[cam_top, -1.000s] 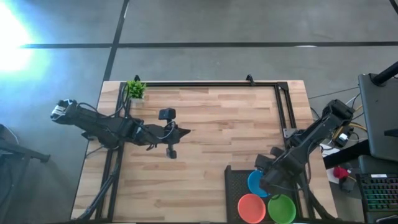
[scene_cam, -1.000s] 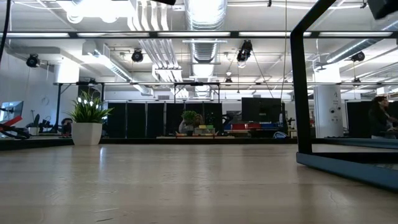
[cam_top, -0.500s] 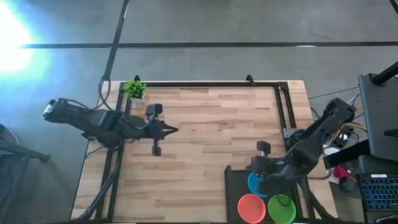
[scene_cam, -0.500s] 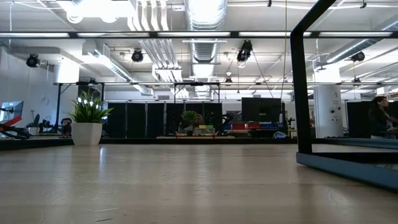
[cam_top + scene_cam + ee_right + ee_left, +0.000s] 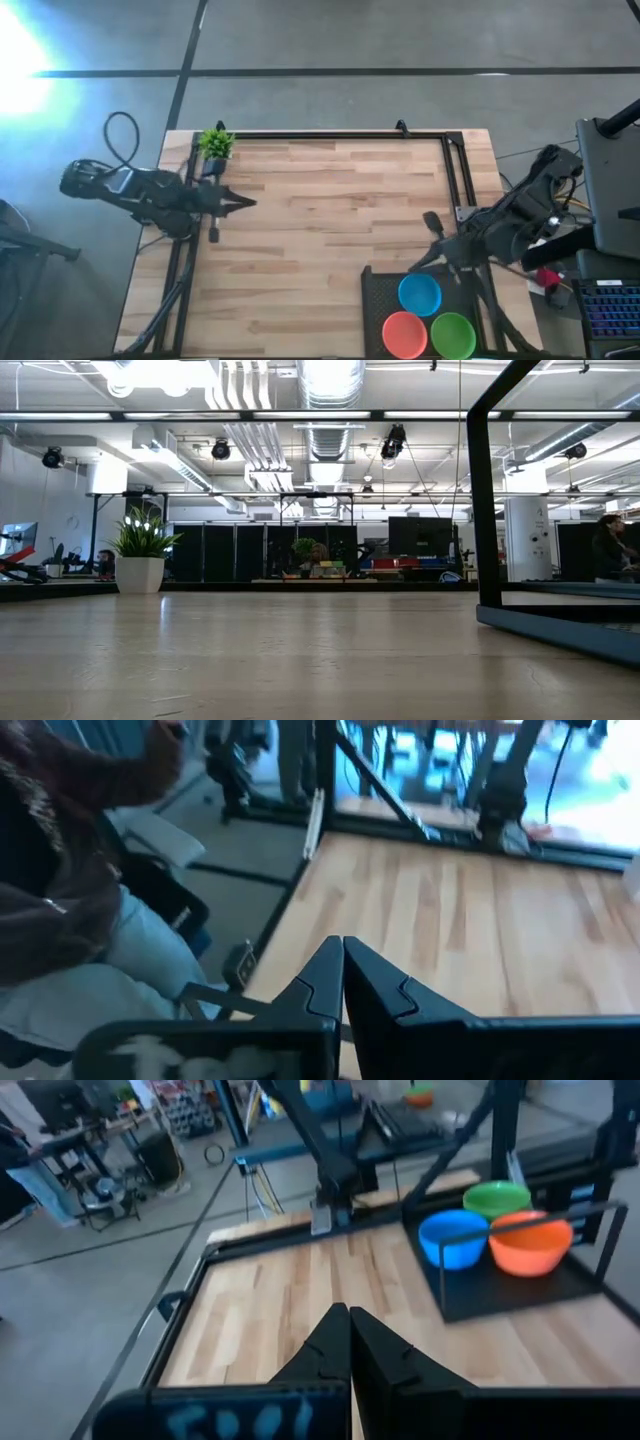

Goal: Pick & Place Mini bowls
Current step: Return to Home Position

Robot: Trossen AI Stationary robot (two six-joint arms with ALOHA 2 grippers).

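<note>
L claw & R claw clenched, empty; blue bowl, orange bowl, green bowl on rack.

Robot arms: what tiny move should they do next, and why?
Probably fold both arms home. The blue bowl, orange bowl and green bowl already sit on the black shelf, and the left gripper and right gripper are shut and empty, so nothing seems left to carry.

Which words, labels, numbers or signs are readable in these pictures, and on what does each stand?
No text can be read in any view.
Blue marks on the body of the left gripper: too blurred to read.
Pale marks on the body of the right gripper: too blurred to read.
</note>
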